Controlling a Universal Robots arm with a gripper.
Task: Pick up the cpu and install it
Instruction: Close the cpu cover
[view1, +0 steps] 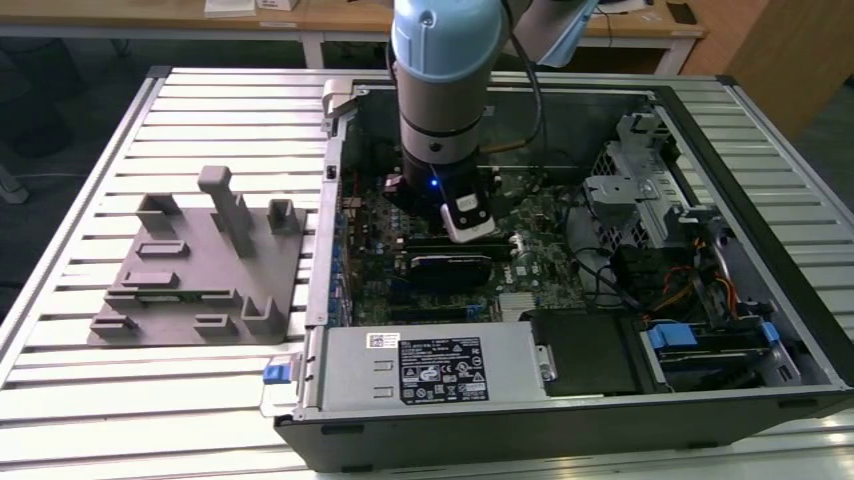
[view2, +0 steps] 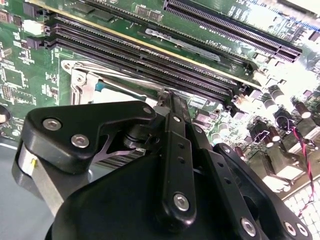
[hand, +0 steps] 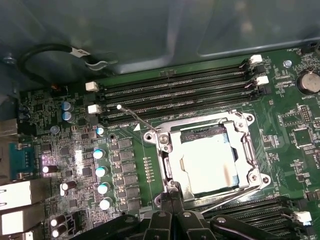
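We find the gripper (hand: 172, 197) clenched, fingertips together, grasping nothing. The cpu (hand: 207, 162) lies flat inside the socket (hand: 248, 150), just ahead of those tips.

Nothing reads clearly! The white label (view1: 441, 368) on the grey box (view1: 350, 372), well apart from the gripper (hand: 172, 194), carries print too small to read. Lettering on the motherboard (hand: 127, 167) beside the gripper blurs too.

Silvery-white cpu (hand: 206, 166), green motherboard (hand: 286, 134), grey fixture (view1: 187, 272).
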